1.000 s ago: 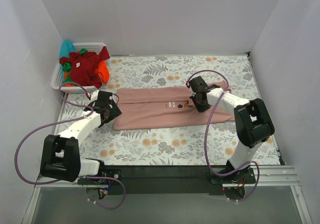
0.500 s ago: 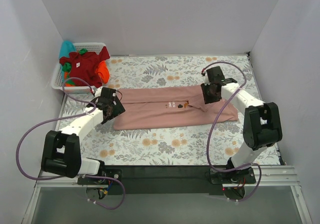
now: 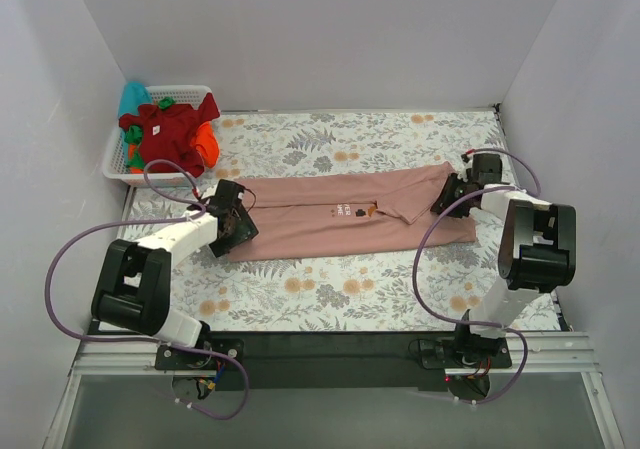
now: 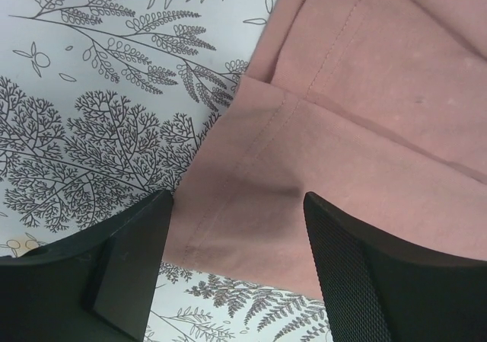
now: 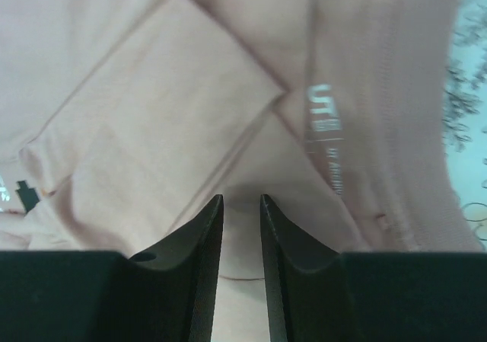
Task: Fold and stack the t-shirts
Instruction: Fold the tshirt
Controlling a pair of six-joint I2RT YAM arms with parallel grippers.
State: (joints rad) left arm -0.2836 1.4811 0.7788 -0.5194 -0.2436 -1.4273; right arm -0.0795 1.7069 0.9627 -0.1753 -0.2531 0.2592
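Note:
A dusty-pink t-shirt (image 3: 330, 224) lies folded into a long strip across the floral cloth, its small chest print facing up. My left gripper (image 3: 237, 227) hovers at the strip's left end. In the left wrist view it (image 4: 236, 201) stands wide open over the hem corner (image 4: 228, 220), with nothing between the fingers. My right gripper (image 3: 447, 197) is at the right end by the collar. There its jaws (image 5: 240, 201) stand a narrow gap apart, tips down on the pink fabric (image 5: 152, 129) beside the neck label (image 5: 323, 121).
A white slatted basket (image 3: 112, 164) sits at the back left with a dark red tee (image 3: 165, 134), an orange one (image 3: 207, 144) and a teal one (image 3: 133, 99) heaped in it. White walls enclose the floral tablecloth (image 3: 330, 289) on three sides.
My right gripper let go near the shirt's print and travelled right to the collar end. My left gripper shifted a little right onto the shirt's left hem corner and narrowed slightly.

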